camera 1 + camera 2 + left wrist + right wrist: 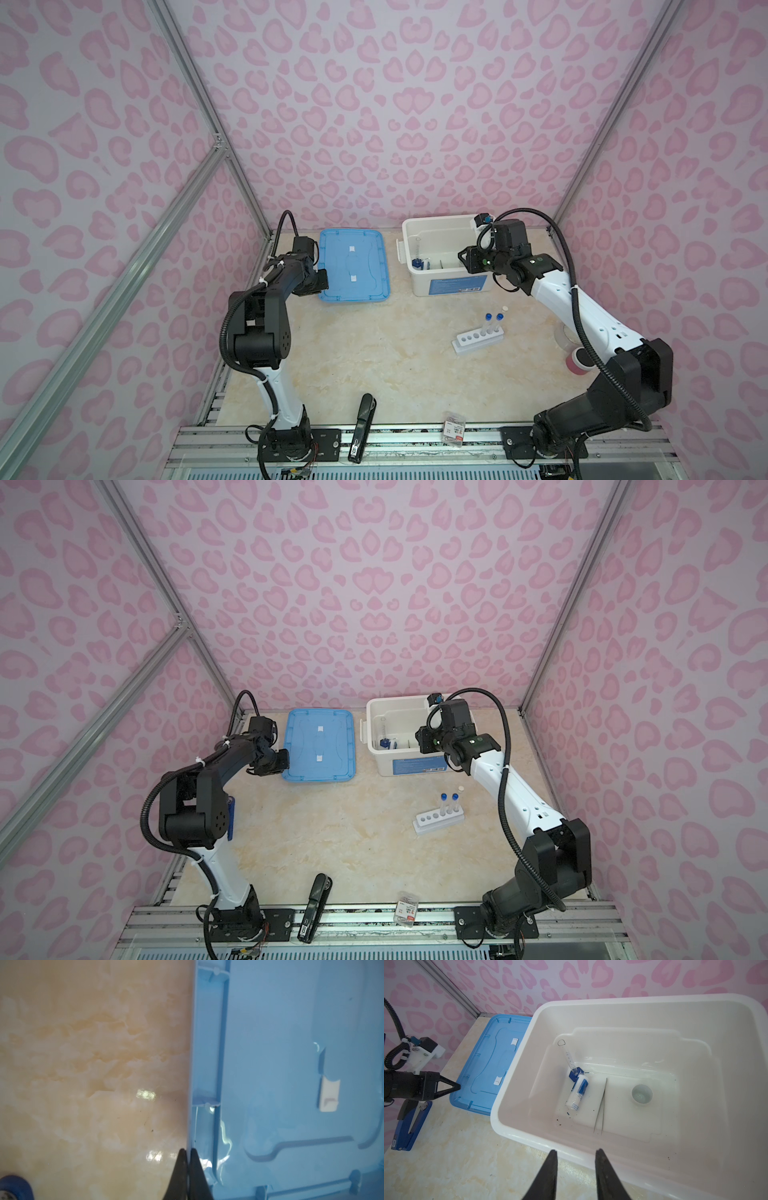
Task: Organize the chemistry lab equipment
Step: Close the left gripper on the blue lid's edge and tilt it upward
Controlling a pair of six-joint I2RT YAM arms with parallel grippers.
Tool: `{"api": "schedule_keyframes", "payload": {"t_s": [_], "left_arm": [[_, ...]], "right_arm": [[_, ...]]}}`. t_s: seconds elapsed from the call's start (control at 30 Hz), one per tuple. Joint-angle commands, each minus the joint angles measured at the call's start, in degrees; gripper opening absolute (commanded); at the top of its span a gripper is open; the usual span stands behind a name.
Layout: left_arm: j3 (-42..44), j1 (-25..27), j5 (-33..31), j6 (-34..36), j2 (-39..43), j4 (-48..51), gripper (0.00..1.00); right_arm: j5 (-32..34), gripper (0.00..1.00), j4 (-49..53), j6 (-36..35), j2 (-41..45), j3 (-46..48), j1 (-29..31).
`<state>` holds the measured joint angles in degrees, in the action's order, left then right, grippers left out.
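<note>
My left fingers (pixel 180 1169) pinch the blue lid (pixel 270 1053) at its rim; my right fingers (pixel 548 1176), part open and empty, hover over the white bin (pixel 654 1018).

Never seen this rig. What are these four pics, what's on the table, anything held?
Two robot arms, left and right, stand at the near edge of the table, each ending in a two-fingered pincer. Two pictures come from one overhead stereo camera, so they nearly match; the other two come from cameras on the arms' wrists. On the table: a blue lid, an open white bin, a white rack holding three capped tubes, and a black stapler. In the bin lie a blue-based cylinder, a white bottle, tweezers and a small cup. The left pincer is shut on the lid's rim; the right pincer is open and empty, at the bin's edge.
</note>
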<state>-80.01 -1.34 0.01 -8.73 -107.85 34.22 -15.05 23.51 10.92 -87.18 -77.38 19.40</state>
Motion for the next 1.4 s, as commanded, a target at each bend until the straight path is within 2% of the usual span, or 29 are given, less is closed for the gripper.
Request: {"api": "schedule_keyframes", "payload": {"t_s": [0.0,0.53,0.67,0.87,1.03,1.17,1.37], "left_arm": [[-0.26,-0.43,-0.34,1.72,4.57,1.26,0.04],[0.09,-2.52,0.40,5.78,23.82,5.33,0.04],[0.84,-3.22,3.47,6.36,28.98,5.21,0.04],[1.88,-5.93,13.00,5.64,34.97,3.64,0.04],[2.46,-6.03,21.24,5.83,37.65,2.80,0.04],[5.41,-6.04,25.58,4.83,39.66,0.61,0.04],[7.02,-5.84,29.11,4.35,41.73,-0.29,0.04]], "right_arm": [[-0.57,0.32,-1.00,0.61,-0.67,-0.37,0.45],[-6.53,0.33,-3.10,3.45,-3.97,-3.51,3.23],[-10.18,0.39,-3.82,2.71,-4.12,-4.67,2.98],[-20.04,0.55,-10.83,2.97,-2.56,-3.18,2.79],[-28.89,0.75,-14.64,4.02,-2.87,-3.67,2.83],[-33.56,0.79,-17.02,5.29,-3.44,-4.41,3.01],[-35.57,0.82,-16.94,5.80,-4.22,-6.98,3.26]]}}
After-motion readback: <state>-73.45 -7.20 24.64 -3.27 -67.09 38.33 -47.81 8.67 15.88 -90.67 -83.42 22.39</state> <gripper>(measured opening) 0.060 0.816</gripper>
